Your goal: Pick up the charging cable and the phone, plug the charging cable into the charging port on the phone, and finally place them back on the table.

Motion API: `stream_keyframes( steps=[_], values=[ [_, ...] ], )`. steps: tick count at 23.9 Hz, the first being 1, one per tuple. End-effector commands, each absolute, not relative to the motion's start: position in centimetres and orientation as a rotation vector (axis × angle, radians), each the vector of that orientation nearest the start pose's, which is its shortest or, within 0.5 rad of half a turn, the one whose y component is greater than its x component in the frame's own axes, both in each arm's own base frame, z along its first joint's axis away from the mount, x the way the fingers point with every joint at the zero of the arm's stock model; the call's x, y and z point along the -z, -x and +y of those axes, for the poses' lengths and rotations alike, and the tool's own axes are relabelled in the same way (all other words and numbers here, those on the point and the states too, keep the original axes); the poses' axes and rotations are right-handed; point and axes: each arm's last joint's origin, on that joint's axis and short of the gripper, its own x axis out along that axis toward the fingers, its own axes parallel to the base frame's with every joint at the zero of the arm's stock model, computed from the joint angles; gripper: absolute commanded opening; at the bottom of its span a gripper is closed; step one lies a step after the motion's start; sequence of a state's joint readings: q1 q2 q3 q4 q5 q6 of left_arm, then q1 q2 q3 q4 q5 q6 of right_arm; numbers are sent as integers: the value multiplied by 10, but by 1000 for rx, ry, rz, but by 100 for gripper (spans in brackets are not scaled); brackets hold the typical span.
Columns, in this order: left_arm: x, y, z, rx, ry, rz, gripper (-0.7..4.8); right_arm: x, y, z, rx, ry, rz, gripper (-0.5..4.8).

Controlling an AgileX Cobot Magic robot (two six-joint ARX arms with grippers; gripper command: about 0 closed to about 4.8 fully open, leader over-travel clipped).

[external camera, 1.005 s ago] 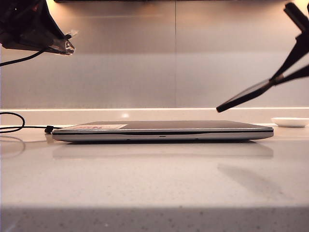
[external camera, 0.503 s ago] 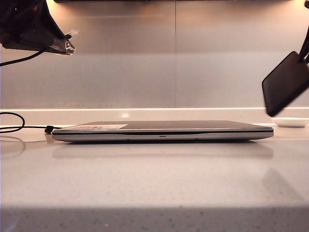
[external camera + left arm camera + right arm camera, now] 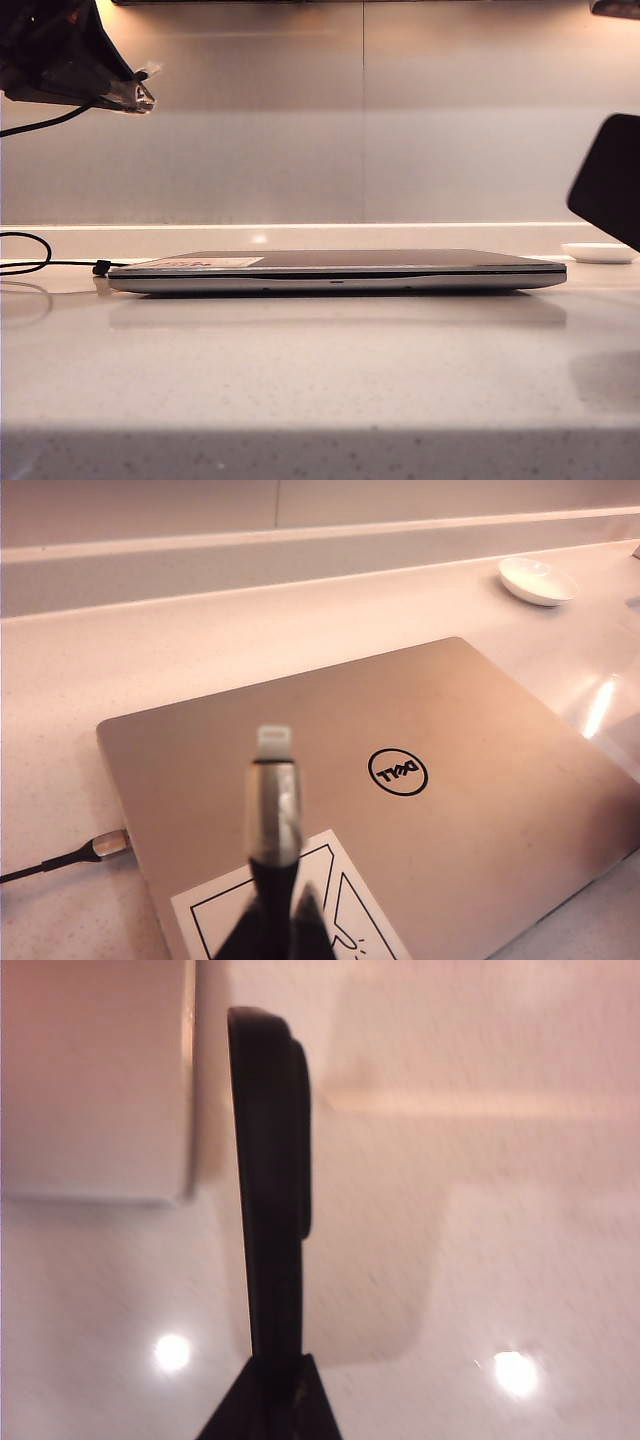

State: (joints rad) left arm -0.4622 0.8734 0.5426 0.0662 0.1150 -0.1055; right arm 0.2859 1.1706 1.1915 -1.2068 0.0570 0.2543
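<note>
**Phone swings toward the edge of view while the plug waits above the laptop**

The closed silver laptop (image 3: 335, 270) lies flat on the desk (image 3: 320, 370) and serves as the landmark; above its left end, well clear of the lid, the left hand (image 3: 125, 95) hangs with its fingers closed on the charging cable (image 3: 273, 810), the silvery plug pointing out past the fingertips to the left of the laptop's logo in the left wrist view; the rest of the black cord trails down to the desk beside the laptop's left end. This hand has not shifted over the last second.

The change is all on the right; a second ago the phone (image 3: 610, 190) was held above the laptop's right end, edge-on and slanted, its lower tip reaching in over the lid; now it sits farther out past that right end, turned so its broad dark face shows, partly cut off by the frame. The right hand (image 3: 272, 1385) is clamped on the phone's upper end in the right wrist view, where the slab stands edge-on against the pale desk; the hand itself is out of the exterior frame. A small white dish (image 3: 598, 252) rests on the desk just beyond the laptop's right end, below the phone.

Both items are lifted, so the pick-up appears done; the turning of the phone looks like preparation to present its charging port, though plug and phone are well apart and the port itself cannot be seen.
</note>
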Motion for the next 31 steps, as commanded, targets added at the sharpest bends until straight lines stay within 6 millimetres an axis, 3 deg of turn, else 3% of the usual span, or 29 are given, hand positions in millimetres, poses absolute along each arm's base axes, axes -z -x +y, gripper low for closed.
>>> stream_keyframes(
  steps=[1,10,20,25,31],
  values=[
    [-260,-173,-90,562,54,280,-6,-320,-190,57,-9,42,1215,-9],
    [-260,-173,-90,562,54,281,-6,-302,-202,67,-87,8,1377,-8],
    [-260,-173,-90,562,54,280,-6,-299,-205,68,-95,5,1391,-8],
    [-260,-173,-90,562,54,280,-6,-299,-205,69,-108,-6,1400,62],
    [-260,-173,-90,562,54,280,-6,-296,-206,71,-161,-49,1430,66]
  ],
)
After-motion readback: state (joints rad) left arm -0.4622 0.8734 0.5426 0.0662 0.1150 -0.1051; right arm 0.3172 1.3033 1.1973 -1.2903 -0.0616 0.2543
